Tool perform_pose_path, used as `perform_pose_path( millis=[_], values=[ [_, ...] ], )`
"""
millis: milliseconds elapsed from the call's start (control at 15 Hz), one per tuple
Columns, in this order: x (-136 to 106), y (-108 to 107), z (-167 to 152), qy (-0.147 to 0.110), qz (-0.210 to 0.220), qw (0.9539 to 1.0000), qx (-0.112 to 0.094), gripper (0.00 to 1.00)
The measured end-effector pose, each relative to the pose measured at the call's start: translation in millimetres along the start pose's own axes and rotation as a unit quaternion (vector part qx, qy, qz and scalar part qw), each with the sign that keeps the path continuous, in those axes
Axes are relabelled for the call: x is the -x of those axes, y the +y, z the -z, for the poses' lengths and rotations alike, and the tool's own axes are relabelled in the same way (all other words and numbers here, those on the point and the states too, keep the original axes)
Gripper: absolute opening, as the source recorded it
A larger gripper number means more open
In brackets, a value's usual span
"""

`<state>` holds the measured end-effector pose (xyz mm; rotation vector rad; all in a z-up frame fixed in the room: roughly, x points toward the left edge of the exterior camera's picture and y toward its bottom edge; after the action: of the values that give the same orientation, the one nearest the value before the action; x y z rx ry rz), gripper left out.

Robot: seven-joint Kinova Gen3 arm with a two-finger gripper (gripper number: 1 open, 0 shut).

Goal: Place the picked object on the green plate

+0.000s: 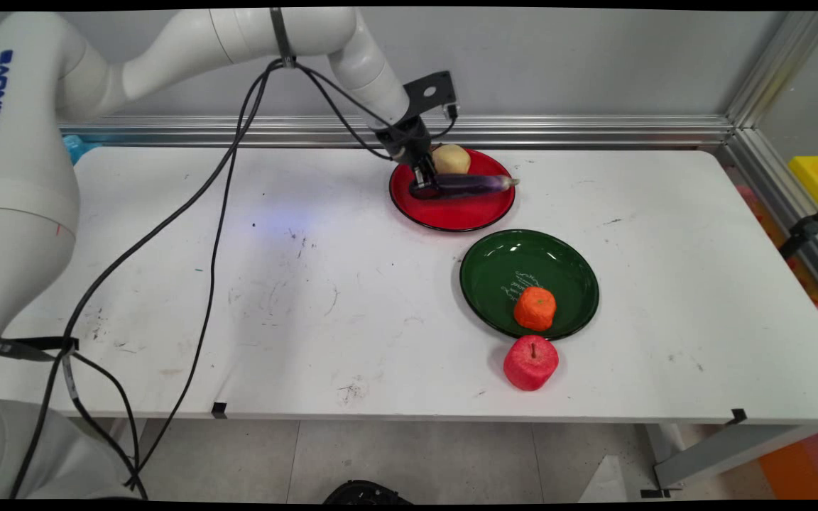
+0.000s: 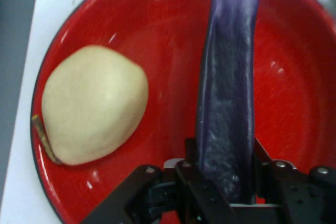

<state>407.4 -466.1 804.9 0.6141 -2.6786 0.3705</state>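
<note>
A purple eggplant (image 1: 467, 185) is clamped at 1 end by the gripper (image 1: 424, 180) over the red plate (image 1: 451, 213). A pale pear (image 1: 451, 159) is seen on that plate, beside the eggplant.

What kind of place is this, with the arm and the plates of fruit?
Probably a robotics lab test bench: a scuffed white table fenced by an aluminium frame, where the gripper grips a toy eggplant on a red plate.

A red plate (image 1: 451, 213) is sitting at the far side of the white table (image 1: 309, 284), carrying a purple eggplant (image 1: 469, 184) and a pale pear (image 1: 451, 159). A green plate (image 1: 494, 270) is lying nearer, holding an orange (image 1: 535, 309) at its near edge. A red apple (image 1: 530, 363) is resting on the table just beside that plate.
</note>
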Motion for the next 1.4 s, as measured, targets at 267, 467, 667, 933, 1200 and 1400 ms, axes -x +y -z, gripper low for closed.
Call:
perform_pose_path(
  millis=[267,467,667,933,1200,1400],
  values=[
    [-24,18,23,0.013,0.008,0.9998,0.012,0.00],
    [-42,37,36,0.022,0.013,0.9994,0.023,0.00],
    [-60,60,43,0.026,0.014,0.9990,0.032,0.00],
    [-73,93,42,0.026,0.017,0.9988,0.038,0.00],
    [-77,121,32,0.023,0.033,0.9985,0.038,0.00],
    [-78,133,23,0.021,0.042,0.9983,0.035,0.00]
  ],
)
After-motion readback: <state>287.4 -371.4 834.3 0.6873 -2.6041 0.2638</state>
